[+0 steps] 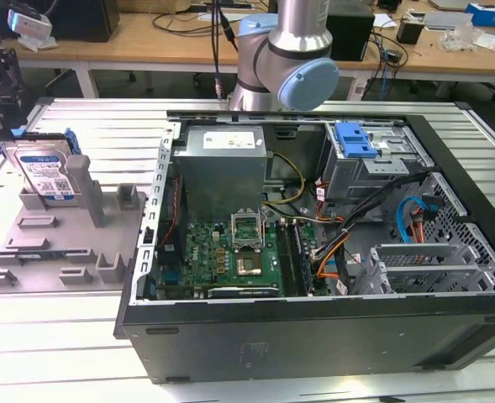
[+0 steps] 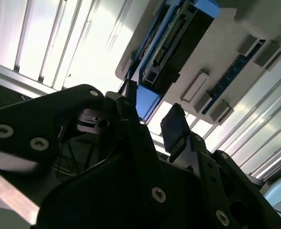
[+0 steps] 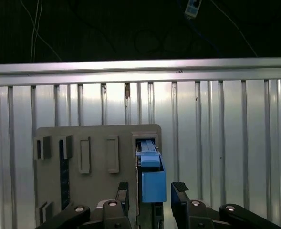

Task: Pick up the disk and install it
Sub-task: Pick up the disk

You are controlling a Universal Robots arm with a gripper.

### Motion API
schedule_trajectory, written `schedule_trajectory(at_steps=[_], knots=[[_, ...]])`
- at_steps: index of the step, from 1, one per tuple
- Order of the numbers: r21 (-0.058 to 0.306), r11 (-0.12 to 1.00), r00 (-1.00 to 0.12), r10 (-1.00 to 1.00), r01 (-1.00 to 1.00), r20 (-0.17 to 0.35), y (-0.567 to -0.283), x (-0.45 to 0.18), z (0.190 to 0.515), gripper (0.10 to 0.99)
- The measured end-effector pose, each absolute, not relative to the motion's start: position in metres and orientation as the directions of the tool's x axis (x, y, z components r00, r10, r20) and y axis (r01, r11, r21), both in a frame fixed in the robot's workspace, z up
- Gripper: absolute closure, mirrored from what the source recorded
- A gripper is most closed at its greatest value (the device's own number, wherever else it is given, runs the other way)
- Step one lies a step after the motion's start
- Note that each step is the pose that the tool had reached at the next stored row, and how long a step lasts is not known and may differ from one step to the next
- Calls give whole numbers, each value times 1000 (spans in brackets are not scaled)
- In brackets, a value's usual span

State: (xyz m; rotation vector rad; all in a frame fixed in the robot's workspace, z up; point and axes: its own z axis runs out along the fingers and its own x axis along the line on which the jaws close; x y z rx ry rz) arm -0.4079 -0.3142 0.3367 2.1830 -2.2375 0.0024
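Exterior view. A rectangular silver metal hard drive with a blue-and-white label and bright blue plastic side rails, the disk (image 1: 44, 172), stands upright on edge in a slot of the grey plastic fixture plate with upright posts (image 1: 58, 252). The plate lies on the ribbed aluminium table (image 1: 71, 332), toward the exterior view's left. Just beside the plate, toward the exterior view's right, is the open black computer case (image 1: 314, 332). Its green motherboard (image 1: 230, 252), grey power supply box (image 1: 223, 159) and grey metal drive cage topped by a blue plastic piece (image 1: 354, 138) are exposed. The silver-and-blue jointed robot arm (image 1: 285, 50) rises behind the case.

First wrist view. The black two-finger gripper (image 3: 151, 190) is seen from above the fixture plate. Its fingers (image 3: 180, 191) stand apart, one on each side of the disk's blue rail end, with a narrow gap visible on both sides. Neither finger presses on the disk.

Second wrist view. The same spread fingers (image 2: 173, 126) flank the blue end of the disk, whose connector edge faces up, out of the fixture slot. The disk rests in the fixture, outside the computer case, not lifted.
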Motion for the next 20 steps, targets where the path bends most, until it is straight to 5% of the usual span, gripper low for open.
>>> schedule_trajectory(at_steps=[20], knots=[[10,25,-24,-1000,-1000,12,-311,-409,316,604]])
